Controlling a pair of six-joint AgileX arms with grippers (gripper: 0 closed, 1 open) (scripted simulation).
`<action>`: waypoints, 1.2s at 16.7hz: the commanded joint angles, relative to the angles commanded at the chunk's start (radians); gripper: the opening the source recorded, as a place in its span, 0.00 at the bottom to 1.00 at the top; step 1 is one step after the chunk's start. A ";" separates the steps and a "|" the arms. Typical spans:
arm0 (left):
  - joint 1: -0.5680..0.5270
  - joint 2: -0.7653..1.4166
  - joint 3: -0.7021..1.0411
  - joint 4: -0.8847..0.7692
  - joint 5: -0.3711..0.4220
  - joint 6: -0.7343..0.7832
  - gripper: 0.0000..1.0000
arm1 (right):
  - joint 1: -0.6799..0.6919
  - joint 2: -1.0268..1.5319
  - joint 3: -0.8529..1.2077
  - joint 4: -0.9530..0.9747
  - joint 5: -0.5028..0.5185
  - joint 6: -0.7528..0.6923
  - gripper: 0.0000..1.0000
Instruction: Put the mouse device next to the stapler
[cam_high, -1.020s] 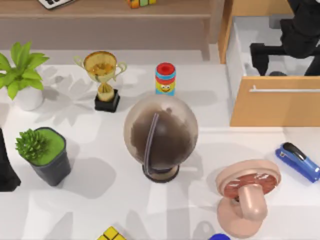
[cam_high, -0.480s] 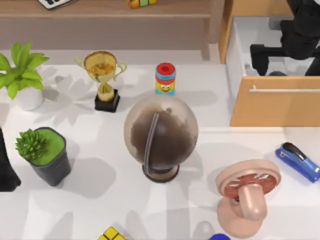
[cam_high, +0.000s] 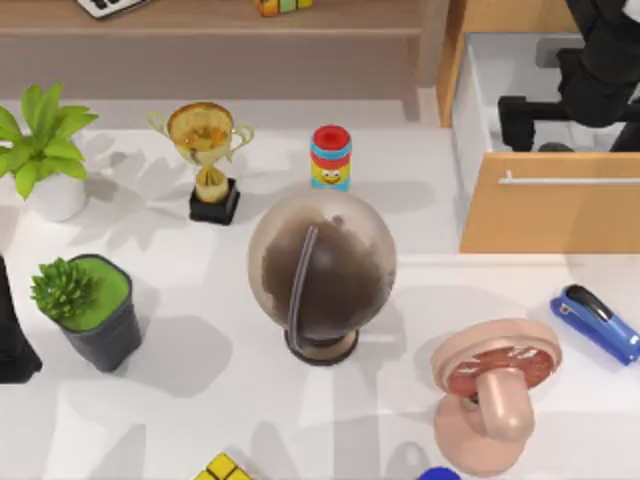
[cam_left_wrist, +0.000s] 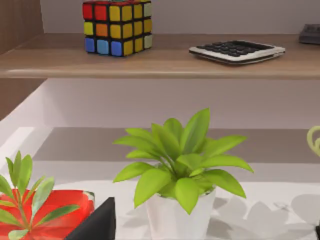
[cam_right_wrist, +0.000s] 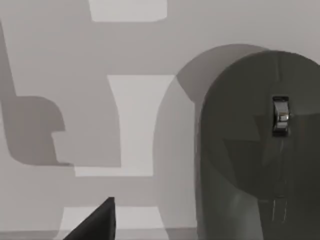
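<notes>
The right arm (cam_high: 600, 70) reaches over the open drawer (cam_high: 550, 215) at the table's upper right. I cannot tell how its gripper stands. In its wrist view the mouse (cam_right_wrist: 260, 150) lies close below on the drawer's pale floor (scroll wheel plain to see). The stapler (cam_high: 597, 322) lies at the table's right edge, near the fan (cam_high: 495, 385) and well apart from the drawer's inside. The left arm (cam_high: 12, 335) is parked at the left edge, beside the potted plant (cam_high: 85, 305).

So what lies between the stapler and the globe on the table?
In the top view, the pink desk fan stands between the globe and the stapler, slightly nearer the front edge; otherwise bare white table.
</notes>
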 joint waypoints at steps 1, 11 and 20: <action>0.000 0.000 0.000 0.000 0.000 0.000 1.00 | 0.000 0.005 -0.001 0.007 0.000 0.000 1.00; 0.000 0.000 0.000 0.000 0.000 0.000 1.00 | -0.002 0.031 -0.002 0.031 -0.001 -0.001 0.77; 0.000 0.000 0.000 0.000 0.000 0.000 1.00 | -0.002 0.031 -0.002 0.031 -0.001 -0.001 0.10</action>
